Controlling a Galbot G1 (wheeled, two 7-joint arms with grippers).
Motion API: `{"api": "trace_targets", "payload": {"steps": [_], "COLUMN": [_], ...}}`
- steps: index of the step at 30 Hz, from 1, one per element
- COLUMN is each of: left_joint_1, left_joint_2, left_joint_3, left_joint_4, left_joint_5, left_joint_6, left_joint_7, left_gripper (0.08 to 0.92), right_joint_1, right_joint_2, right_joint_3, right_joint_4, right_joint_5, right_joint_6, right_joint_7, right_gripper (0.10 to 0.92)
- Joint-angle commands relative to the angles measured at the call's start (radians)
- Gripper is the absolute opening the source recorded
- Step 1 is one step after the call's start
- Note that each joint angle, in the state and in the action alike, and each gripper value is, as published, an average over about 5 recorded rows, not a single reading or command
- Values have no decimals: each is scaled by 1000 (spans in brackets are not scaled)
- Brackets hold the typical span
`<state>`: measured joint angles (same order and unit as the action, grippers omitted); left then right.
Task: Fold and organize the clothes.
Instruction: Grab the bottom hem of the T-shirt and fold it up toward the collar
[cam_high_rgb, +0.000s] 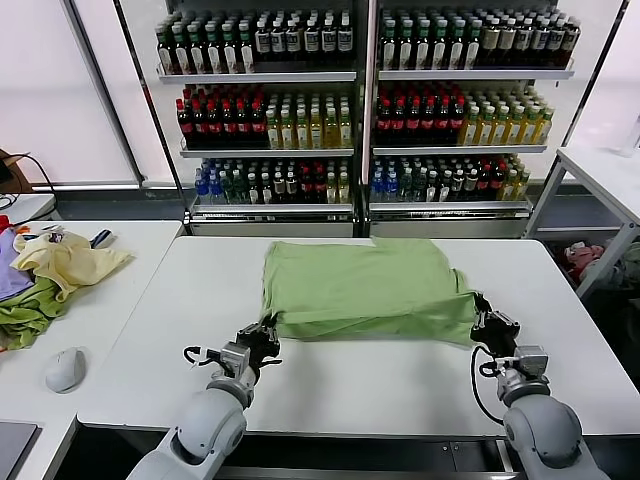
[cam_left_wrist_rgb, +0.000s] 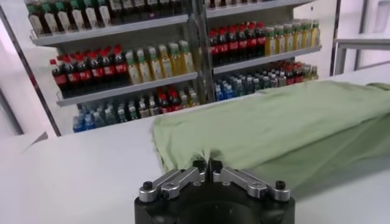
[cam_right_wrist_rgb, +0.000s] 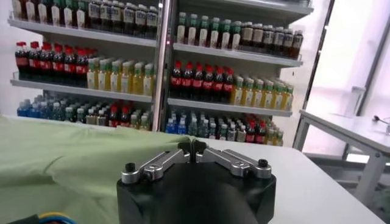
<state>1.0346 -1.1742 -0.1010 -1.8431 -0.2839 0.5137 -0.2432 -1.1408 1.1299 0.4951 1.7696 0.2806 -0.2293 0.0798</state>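
Observation:
The light sage-green shirt lies spread across the middle of the white table, with its near edge doubled over. Its collar, buttons and printed patch do not show. My left gripper is shut on the shirt's near-left corner, low over the table. In the left wrist view the gripper pinches a fold of the shirt. My right gripper is shut on the near-right corner. In the right wrist view the gripper holds the edge of the shirt.
Bottle shelves stand behind the table. A side table on the left holds a pale yellow garment, a darker olive-green garment and a white rounded object. Another white table stands at the right.

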Motion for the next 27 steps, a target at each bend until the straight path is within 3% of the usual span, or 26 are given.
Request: {"api": "trace_targets", "payload": {"steps": [1, 12, 19, 27], "left_joint_1": [-86, -116, -63, 17], "left_joint_2": [-15, -31, -32, -18], "left_joint_3": [32, 50, 30, -11], "left_joint_4": [131, 185, 119, 41], "left_joint_5": [64, 130, 139, 107], "left_joint_6": [3, 2, 14, 17], "left_joint_7": [-9, -15, -30, -41], "left_gripper": [106, 106, 146, 377], "right_joint_1": [69, 85, 28, -76], "right_joint_2": [0, 28, 31, 26], "right_joint_3": [-43, -77, -42, 67], "right_joint_4": [-77, -105, -53, 54], "right_joint_5": [-27, -63, -70, 23], "right_joint_6": [0, -11, -43, -65], "right_joint_7": [1, -2, -22, -12], "right_gripper": [118, 126, 296, 520]}}
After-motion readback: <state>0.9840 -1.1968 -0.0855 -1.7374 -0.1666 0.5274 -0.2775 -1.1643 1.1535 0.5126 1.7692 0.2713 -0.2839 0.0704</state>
